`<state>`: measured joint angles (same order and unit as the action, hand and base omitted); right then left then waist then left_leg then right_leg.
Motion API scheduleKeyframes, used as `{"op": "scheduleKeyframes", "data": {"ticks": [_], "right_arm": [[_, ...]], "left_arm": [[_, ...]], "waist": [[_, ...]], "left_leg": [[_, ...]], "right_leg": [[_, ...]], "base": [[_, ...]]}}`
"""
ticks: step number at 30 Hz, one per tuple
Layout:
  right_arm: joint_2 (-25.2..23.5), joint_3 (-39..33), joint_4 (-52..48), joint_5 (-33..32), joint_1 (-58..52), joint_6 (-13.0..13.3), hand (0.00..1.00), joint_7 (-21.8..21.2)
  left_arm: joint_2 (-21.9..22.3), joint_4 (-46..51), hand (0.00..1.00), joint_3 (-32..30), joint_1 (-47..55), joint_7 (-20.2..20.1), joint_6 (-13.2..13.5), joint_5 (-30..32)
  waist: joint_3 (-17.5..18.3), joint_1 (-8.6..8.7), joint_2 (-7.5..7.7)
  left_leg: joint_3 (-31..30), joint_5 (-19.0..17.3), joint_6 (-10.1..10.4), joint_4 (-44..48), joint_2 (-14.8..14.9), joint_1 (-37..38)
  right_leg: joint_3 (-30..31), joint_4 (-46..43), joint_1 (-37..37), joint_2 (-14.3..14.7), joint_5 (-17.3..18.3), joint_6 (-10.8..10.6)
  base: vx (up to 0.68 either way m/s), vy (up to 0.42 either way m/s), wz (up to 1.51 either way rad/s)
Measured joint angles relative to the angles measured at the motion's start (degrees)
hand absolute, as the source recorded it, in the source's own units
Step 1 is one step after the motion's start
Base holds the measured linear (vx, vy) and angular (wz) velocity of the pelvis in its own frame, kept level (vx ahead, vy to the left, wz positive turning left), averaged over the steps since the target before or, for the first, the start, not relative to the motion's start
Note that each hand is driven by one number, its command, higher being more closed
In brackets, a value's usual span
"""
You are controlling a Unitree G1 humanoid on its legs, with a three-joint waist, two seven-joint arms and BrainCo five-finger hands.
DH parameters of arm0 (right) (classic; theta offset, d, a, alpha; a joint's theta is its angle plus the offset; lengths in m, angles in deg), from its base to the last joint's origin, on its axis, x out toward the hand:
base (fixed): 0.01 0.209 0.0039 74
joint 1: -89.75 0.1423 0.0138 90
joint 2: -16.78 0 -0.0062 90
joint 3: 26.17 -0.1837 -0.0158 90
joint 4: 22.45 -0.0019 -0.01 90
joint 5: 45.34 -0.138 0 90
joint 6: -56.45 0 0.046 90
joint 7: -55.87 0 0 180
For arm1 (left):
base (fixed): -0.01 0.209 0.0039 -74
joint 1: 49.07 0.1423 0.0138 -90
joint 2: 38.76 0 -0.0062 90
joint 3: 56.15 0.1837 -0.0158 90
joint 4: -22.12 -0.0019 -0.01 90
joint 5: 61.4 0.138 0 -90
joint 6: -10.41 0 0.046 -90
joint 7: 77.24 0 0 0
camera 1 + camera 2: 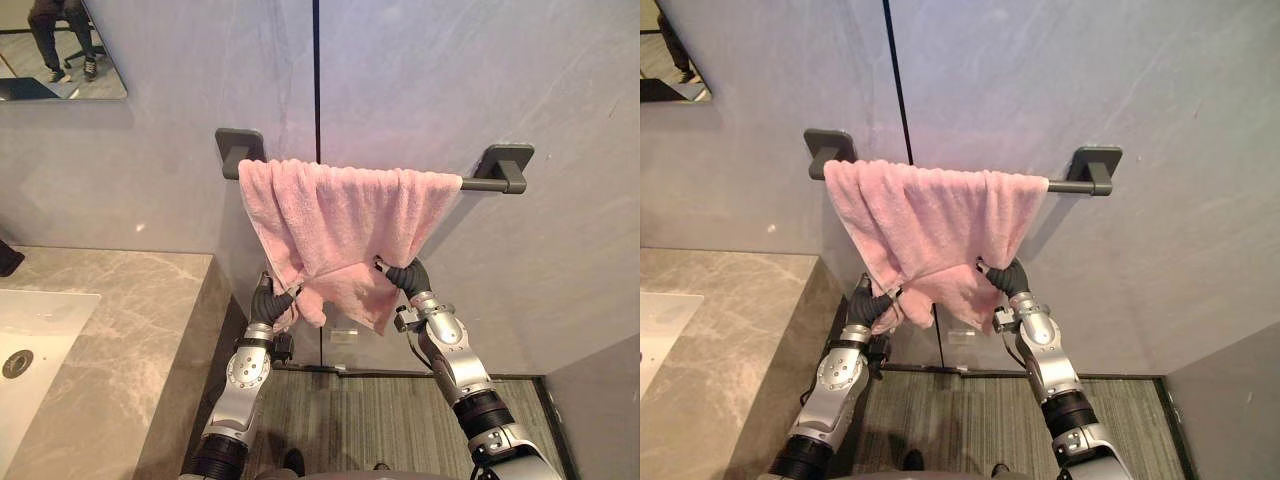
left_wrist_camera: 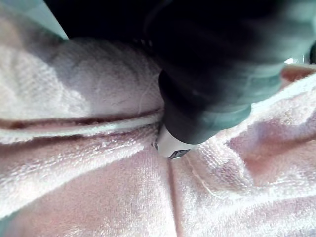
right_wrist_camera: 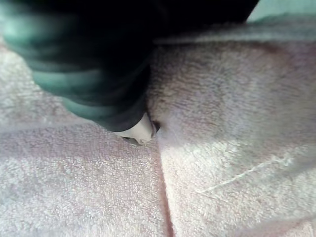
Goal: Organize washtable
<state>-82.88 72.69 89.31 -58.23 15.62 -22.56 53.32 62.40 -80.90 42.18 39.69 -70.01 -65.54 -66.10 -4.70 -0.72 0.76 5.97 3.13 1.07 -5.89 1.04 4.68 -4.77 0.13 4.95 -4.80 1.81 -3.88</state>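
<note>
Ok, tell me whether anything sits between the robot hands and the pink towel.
Nothing visible does. The left robot hand and right robot hand both touch the lower edge of the pink towel draped over the wall rail.

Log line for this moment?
pink towel: draped over wall bar | left hand: at its lower edge | right hand: at its lower edge

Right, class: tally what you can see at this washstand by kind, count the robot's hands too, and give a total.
Pink towel: 1
Towel rail: 1
Mirror: 1
Sink basin: 1
Stone counter: 1
Robot hands: 2 (left hand, right hand)
Total: 7
</note>
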Motion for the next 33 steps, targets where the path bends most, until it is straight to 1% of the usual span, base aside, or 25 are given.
{"op": "scheduleKeyframes", "data": {"ticks": [5,15,16,19,23,26,28,31,33], "right_arm": [[-1.5,-1.0,2.0,-0.1,1.0,0.4,1.00,0.0],[-1.6,-1.2,4.3,0.0,2.5,0.7,1.00,0.0],[-1.9,-1.2,4.6,0.1,2.5,1.0,1.00,0.0],[-3.4,-2.3,5.0,0.9,2.5,1.1,1.00,0.1],[-4.2,-2.6,5.0,2.3,2.8,1.1,1.00,1.4],[-4.8,-2.8,5.0,2.6,2.8,1.1,1.00,2.1],[-6.3,-4.2,4.9,2.8,2.6,1.1,1.00,2.4],[-6.5,-4.6,4.5,2.8,2.5,1.0,1.00,2.6],[-6.6,-4.6,3.0,2.8,2.0,1.0,1.00,3.4]], "left_arm": [[0.3,-1.8,1.00,-0.1,-0.1,-0.9,0.0,-1.5],[0.3,-3.3,1.00,-0.2,-1.2,-0.9,0.0,-1.9],[0.3,-3.3,1.00,-0.4,-1.2,-0.9,0.0,-1.9],[0.3,-3.4,1.00,-0.6,-1.2,-0.9,0.0,-1.9],[0.3,-3.4,1.00,-0.8,-1.2,-0.9,0.0,-1.9],[0.6,-3.4,1.00,-1.2,-1.2,-0.9,0.0,-1.9],[1.4,-3.3,1.00,-1.5,-1.3,-0.9,-0.1,-1.9],[1.9,-3.0,1.00,-1.7,-1.4,-0.9,-0.1,-1.9],[2.1,-1.8,1.00,-1.7,-1.3,-0.9,-0.2,-1.9]], "waist": [[0.0,0.02,0.00],[-0.1,0.12,0.06],[-0.2,0.16,0.10],[-0.2,0.50,0.11],[-0.3,1.30,0.25],[-0.3,1.45,0.32],[-0.3,1.51,0.32],[-0.5,1.50,0.40],[-0.7,1.53,0.54]], "left_leg": [[-0.1,0.0,0.0,0.0,0.0,-0.1],[-0.4,-0.3,0.3,-0.1,0.0,0.0],[-0.4,-0.3,0.3,-0.1,0.0,0.1],[-0.4,-0.3,0.4,-0.1,0.0,0.2],[-0.4,-0.3,0.4,-0.1,0.0,0.2],[-0.2,-0.4,0.4,-0.1,0.0,0.2],[-0.1,-0.5,0.4,-0.1,0.0,0.2],[0.4,-0.7,0.4,-0.1,0.0,0.4],[0.5,-1.6,0.6,0.0,0.4,0.3]], "right_leg": [[-0.1,0.3,0.1,0.0,0.0,0.0],[-0.6,1.8,1.3,0.0,0.0,0.0],[-0.7,2.0,1.7,0.0,0.0,0.0],[-0.7,2.0,1.8,0.0,0.0,0.0],[-0.7,2.0,1.8,0.0,0.0,0.0],[-0.6,2.1,1.8,0.0,0.0,0.0],[-0.5,2.1,1.8,0.0,0.0,0.0],[-0.2,2.1,1.8,0.0,0.0,0.0],[0.2,1.9,1.6,0.1,0.0,-0.1]], "base": [[0.00,0.000,0.00],[0.00,-0.006,0.02],[0.00,0.000,0.00],[0.00,0.000,0.00],[0.00,0.000,0.00],[0.00,0.000,0.00],[-0.01,-0.008,-0.02],[-0.02,-0.011,-0.06],[-0.02,-0.020,-0.08]]}}
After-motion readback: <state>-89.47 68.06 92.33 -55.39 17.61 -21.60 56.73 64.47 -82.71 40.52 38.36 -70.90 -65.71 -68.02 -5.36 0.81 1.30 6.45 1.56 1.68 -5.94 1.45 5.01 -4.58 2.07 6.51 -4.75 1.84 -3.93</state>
